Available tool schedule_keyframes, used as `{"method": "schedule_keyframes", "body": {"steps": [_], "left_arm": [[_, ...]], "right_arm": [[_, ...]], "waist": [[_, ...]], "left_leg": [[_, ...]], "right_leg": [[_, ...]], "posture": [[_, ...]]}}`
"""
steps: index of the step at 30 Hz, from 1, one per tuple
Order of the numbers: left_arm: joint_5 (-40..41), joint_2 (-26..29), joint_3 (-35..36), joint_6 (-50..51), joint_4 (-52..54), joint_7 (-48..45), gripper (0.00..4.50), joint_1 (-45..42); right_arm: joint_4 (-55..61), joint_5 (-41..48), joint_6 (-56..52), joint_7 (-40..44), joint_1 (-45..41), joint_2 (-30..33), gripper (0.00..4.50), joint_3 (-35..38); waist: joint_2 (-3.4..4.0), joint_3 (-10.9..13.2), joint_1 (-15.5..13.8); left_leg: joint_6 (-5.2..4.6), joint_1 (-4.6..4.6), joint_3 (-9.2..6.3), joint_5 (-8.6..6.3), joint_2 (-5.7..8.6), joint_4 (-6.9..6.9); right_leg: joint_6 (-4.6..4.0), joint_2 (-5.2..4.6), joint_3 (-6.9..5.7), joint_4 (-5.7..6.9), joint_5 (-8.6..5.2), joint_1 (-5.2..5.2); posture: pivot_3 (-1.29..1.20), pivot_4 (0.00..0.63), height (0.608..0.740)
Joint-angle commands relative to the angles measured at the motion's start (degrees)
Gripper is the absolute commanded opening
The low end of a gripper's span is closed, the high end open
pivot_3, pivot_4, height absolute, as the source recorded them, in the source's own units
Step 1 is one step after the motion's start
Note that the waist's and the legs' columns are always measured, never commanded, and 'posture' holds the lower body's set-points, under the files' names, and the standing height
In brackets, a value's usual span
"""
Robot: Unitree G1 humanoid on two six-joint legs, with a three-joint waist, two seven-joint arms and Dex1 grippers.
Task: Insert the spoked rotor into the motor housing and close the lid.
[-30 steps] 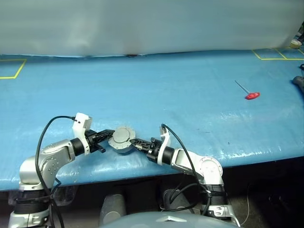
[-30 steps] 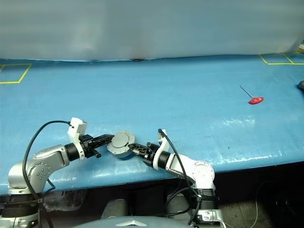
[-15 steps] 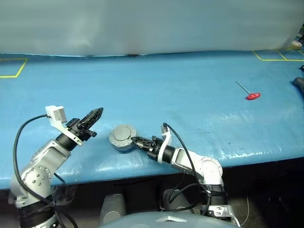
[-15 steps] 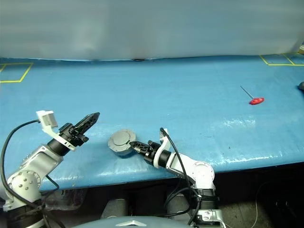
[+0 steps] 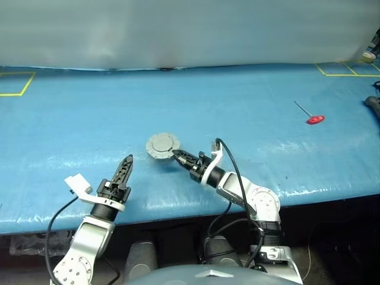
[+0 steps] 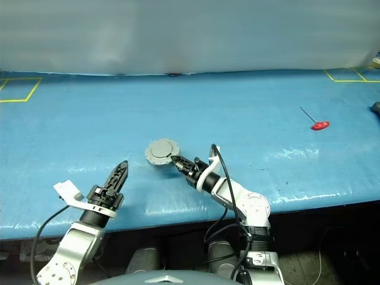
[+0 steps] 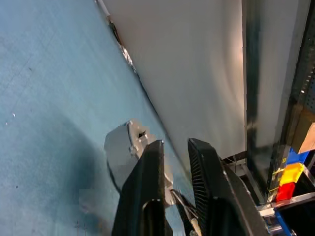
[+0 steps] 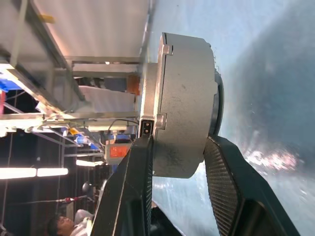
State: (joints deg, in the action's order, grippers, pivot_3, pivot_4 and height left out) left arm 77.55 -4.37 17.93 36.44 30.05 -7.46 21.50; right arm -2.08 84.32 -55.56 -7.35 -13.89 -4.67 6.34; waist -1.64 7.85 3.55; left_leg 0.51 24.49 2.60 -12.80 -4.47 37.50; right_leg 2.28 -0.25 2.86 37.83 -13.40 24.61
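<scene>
The motor housing (image 8: 184, 103) is a short silver cylinder with the lid (image 5: 161, 144) lying shut on top of it, its smooth face with a raised centre circle turned up. My right gripper (image 5: 176, 155) is shut on the motor housing, one finger on the lid side and one on the underside. I cannot tell whether it touches the blue mat. The spoked rotor is hidden. My left gripper (image 5: 127, 161) hovers apart from the housing, nearer the table's front edge; a narrow gap shows between its fingers (image 7: 152, 157).
A red-handled tool (image 5: 315, 119) lies on the blue mat far to the right. Yellow tape outlines (image 5: 16, 86) mark the back corners. A dark object (image 5: 374, 102) sits at the right edge. The table's front edge (image 5: 178, 211) runs just behind both wrists.
My left gripper moved away from the housing, drew back toward the front edge, rolled, and its fingers parted. My right gripper carried the housing farther onto the table.
</scene>
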Motion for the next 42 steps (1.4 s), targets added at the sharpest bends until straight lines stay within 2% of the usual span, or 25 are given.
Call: {"method": "schedule_keyframes", "body": {"steps": [1,7,8,23,42], "left_arm": [[2.02,-5.14,-3.14,-3.69,-1.73,0.05,2.21,-0.31],[5.32,-4.67,-6.58,-7.56,-2.88,-2.4,4.29,-0.08],[5.68,-4.47,-7.04,-8.01,-2.98,-2.8,4.5,-0.03],[14.95,-1.85,-8.9,-8.57,-7.65,-6.84,4.5,-0.02],[16.71,-0.49,-10.15,-6.8,-10.33,-4.03,4.5,-1.7]], "right_arm": [[0.99,1.84,0.59,3.61,-3.34,-2.59,1.18,0.19],[0.4,0.85,-0.03,4.95,-5.56,-2.23,1.18,-0.04],[0.42,0.79,-0.22,5.09,-5.59,-2.16,1.18,-0.07],[3.13,2.76,-4.84,4.42,-3.0,-2.66,1.18,-2.56],[7.94,9.33,-7.52,1.16,3.02,-1.9,1.18,-7.07]], "waist": [[0.0,0.0,-0.02],[0.0,0.0,-0.13],[0.0,0.0,-0.12],[0.01,0.01,0.03],[0.01,0.02,0.09]], "left_leg": [[0.0,0.04,-0.01,0.0,0.01,0.0],[-0.07,0.1,0.0,-0.05,0.04,0.0],[-0.08,0.1,0.0,-0.05,0.04,0.0],[-0.08,0.1,0.0,-0.05,0.03,0.0],[-0.1,0.11,-0.02,-0.06,0.03,0.0]], "right_leg": [[0.0,0.0,-0.01,-0.01,0.0,0.02],[-0.09,-0.02,0.0,-0.05,0.06,0.04],[-0.09,-0.02,0.0,-0.05,0.06,0.04],[-0.01,-0.01,0.0,-0.05,0.0,0.05],[-0.03,-0.02,0.0,-0.07,-0.02,0.06]], "posture": [[0.0,0.15,0.74],[0.0,0.15,0.74],[0.0,0.15,0.74],[0.0,0.15,0.74],[0.0,0.15,0.74]]}}
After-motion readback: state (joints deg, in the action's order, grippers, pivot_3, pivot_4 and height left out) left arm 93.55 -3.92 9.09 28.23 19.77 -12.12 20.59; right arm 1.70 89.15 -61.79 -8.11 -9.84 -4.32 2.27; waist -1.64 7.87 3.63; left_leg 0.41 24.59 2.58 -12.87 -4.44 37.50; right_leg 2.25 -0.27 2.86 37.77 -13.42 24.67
